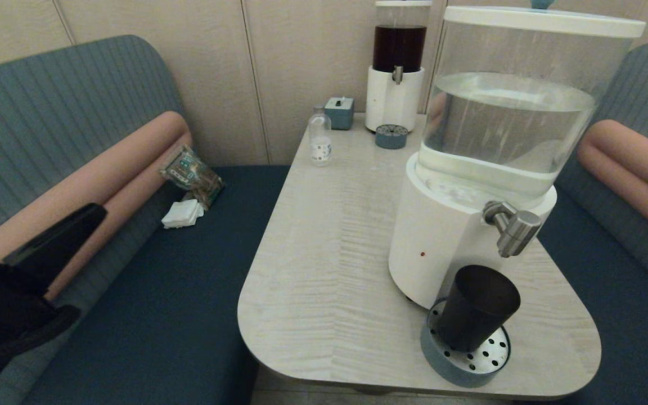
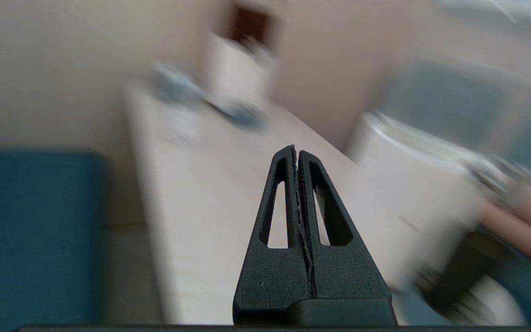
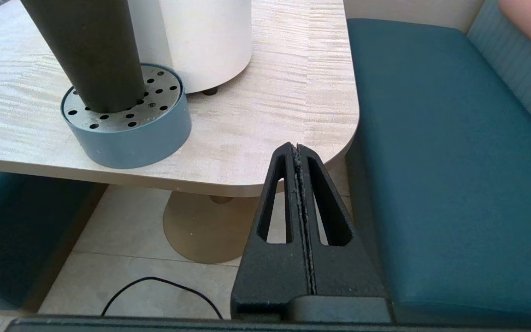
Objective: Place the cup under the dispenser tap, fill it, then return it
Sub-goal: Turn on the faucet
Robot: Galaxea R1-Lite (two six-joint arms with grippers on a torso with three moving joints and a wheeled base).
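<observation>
The dark cup [image 1: 476, 306] [image 3: 85, 50] stands upright on the blue-rimmed perforated drip tray [image 1: 442, 354] [image 3: 155, 133], in front of the white-based dispenser [image 1: 436, 242], roughly below and a little left of the brushed-steel dispenser tap [image 1: 514, 228]. My left gripper [image 1: 85, 216] [image 2: 294, 148] is shut and empty, at the far left over the bench, well away from the table. My right gripper [image 3: 296, 146] is shut and empty, low beside the table's near right corner; it does not show in the head view.
At the table's back stand a slimmer dark-liquid dispenser [image 1: 396, 67], its small drip tray [image 1: 391, 136], a clear labelled bottle [image 1: 320, 138] and a blue-grey box [image 1: 340, 112]. A packet [image 1: 192, 174] and napkins [image 1: 182, 214] lie on the left bench. A cable [image 3: 155, 283] crosses the floor.
</observation>
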